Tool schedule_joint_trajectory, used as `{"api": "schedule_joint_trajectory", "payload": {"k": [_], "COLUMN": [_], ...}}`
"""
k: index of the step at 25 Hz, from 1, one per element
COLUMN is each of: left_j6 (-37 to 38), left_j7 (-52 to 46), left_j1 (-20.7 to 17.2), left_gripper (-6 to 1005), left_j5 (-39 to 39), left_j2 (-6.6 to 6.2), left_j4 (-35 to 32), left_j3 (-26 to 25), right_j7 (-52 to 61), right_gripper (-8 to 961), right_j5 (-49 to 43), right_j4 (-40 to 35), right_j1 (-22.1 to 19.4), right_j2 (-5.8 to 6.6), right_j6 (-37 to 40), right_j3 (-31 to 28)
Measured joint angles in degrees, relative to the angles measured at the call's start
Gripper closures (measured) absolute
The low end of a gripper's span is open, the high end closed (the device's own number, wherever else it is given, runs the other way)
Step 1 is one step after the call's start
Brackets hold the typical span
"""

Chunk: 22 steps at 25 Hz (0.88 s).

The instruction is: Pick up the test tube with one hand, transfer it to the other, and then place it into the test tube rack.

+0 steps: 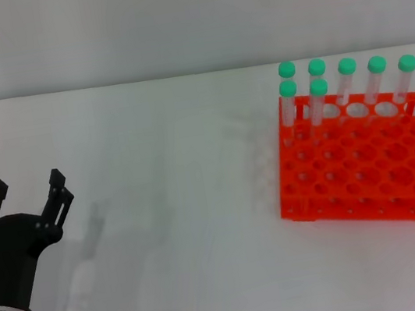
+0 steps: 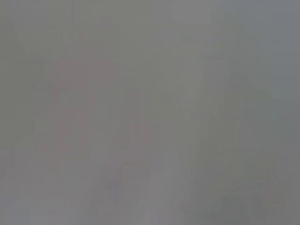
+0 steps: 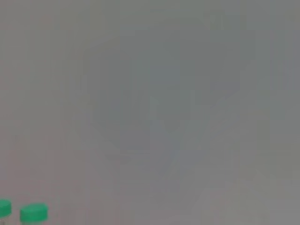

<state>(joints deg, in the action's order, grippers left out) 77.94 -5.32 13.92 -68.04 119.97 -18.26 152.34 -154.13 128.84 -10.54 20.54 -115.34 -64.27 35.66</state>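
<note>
White tabletop (image 1: 184, 206) meets a pale wall. Test tube rack (image 1: 364, 170) stands at right — eight green-capped tubes upright in its far holes, six behind, two in front; the front-left test tube (image 1: 288, 103) stands at the rack's corner. Left gripper (image 1: 25, 192) hovers at left, fingers spread, holding nothing. Right gripper not in view.

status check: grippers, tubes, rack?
Left gripper open, empty, low over the table's left side. Right gripper not visible. Eight green-capped tubes standing in the rack. Nothing in the way.
</note>
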Motion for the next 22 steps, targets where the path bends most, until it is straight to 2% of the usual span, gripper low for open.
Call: {"api": "schedule_joint_trajectory", "payload": {"k": [22], "left_j6": [0.3], "left_j7": [0.0], "left_j1": [0.6], "left_gripper": [105], "left_j5": [0.2], "left_j2": [-0.09], "left_j4": [0.4], "left_j3": [0.0], "right_j7": [0.4], "right_gripper": [121], "right_j5": [2.2], "right_j4": [1.7], "right_j1": [0.0], "right_j2": [-0.24], "right_j6": [0.2], "right_j3": [-1.6]}}
